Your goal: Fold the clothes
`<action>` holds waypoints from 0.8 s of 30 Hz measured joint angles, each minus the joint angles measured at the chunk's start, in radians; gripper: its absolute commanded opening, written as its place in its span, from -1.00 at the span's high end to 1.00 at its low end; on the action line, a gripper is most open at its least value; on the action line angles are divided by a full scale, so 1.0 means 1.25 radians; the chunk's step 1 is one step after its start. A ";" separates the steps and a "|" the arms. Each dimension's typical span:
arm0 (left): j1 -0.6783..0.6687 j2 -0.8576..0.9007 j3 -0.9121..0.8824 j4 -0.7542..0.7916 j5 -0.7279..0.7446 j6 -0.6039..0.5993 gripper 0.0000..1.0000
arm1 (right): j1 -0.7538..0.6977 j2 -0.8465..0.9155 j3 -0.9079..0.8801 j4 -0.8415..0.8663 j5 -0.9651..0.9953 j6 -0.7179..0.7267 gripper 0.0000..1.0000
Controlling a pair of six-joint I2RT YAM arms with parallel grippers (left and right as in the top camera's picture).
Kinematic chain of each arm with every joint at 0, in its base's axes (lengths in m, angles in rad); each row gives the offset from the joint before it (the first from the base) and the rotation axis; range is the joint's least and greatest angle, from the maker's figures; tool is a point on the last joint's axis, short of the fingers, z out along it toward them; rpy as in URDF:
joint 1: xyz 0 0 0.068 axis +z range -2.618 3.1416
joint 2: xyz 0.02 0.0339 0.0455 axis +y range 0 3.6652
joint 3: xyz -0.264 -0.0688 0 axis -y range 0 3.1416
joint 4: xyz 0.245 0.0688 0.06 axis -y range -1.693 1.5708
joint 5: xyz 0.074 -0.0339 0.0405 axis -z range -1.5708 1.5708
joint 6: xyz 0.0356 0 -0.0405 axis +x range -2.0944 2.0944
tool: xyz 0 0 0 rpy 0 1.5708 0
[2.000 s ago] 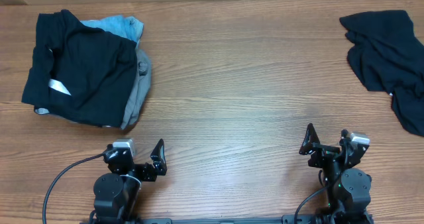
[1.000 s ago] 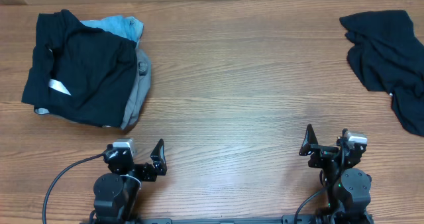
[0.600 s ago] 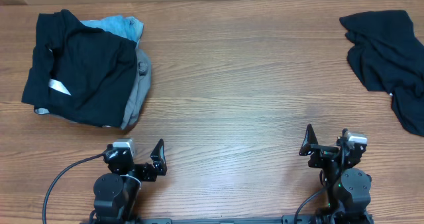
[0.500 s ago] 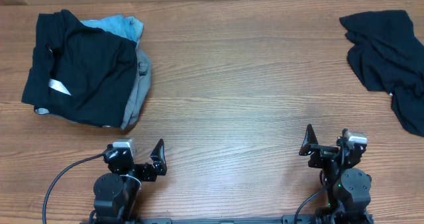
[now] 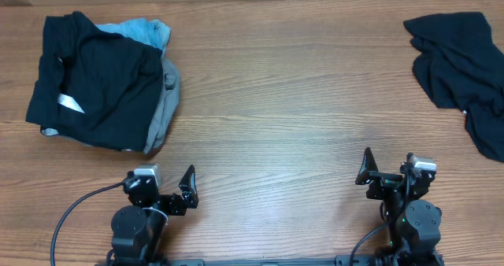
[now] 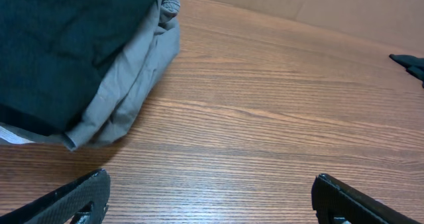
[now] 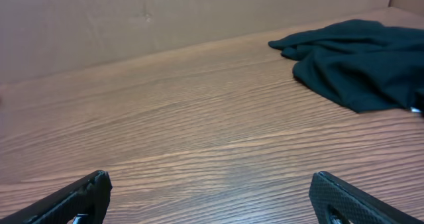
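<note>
Overhead, I see the shirt (image 5: 461, 69) lying crumpled and unfolded at the far right corner of the table (image 5: 299, 101), well apart from both arms. At the far left sits a pile: a black garment (image 5: 94, 81) with a white strip on top, a blue garment (image 5: 146, 31) showing at its far edge, and a grey garment (image 5: 164, 108) under its right side. My left claw (image 5: 165, 189) and right claw (image 5: 391, 179) sit at the near edge, each with its fingers spread wide and empty. On the left wrist camera, the left claw's fingers (image 6: 73, 197) stand apart at the bottom corners with bare wood between them. The grey garment (image 6: 132, 85) and black garment (image 6: 66, 45) lie far left, clear of the fingers. On the right wrist camera, the right claw's fingers (image 7: 73, 201) are likewise spread over bare wood. The shirt (image 7: 351, 61) is a rumpled dark heap at the far right, untouched.
</note>
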 measured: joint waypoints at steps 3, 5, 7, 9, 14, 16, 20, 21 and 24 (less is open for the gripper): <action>0.000 0.000 0.000 0.000 0.000 0.000 -1.00 | 0.000 0.001 -0.001 0.020 -0.054 0.084 -1.00; 0.000 0.000 0.000 0.000 0.000 0.000 -1.00 | 0.000 0.002 -0.001 0.026 -0.108 0.193 -1.00; 0.000 0.000 0.000 0.000 0.000 0.000 -1.00 | 0.000 0.002 -0.001 0.008 -0.151 0.307 -1.00; 0.000 0.000 0.000 0.000 0.000 0.000 -1.00 | 0.000 0.004 -0.001 0.003 -0.183 0.411 -1.00; 0.000 0.000 0.000 0.000 0.000 0.000 -1.00 | 0.000 0.004 -0.003 0.067 -0.222 0.567 -1.00; 0.000 0.000 0.000 0.000 0.000 0.000 -1.00 | 0.000 0.004 -0.003 0.086 -0.238 0.588 -1.00; 0.000 0.000 0.000 0.000 0.000 0.000 -1.00 | 0.000 0.019 -0.003 0.129 -0.270 0.557 -1.00; 0.000 0.000 0.000 0.000 0.000 0.000 -1.00 | 0.000 0.038 -0.002 0.138 -0.273 0.537 -1.00; 0.000 -0.001 0.000 0.000 0.000 0.000 -1.00 | 0.000 0.136 0.023 0.138 -0.257 0.473 -1.00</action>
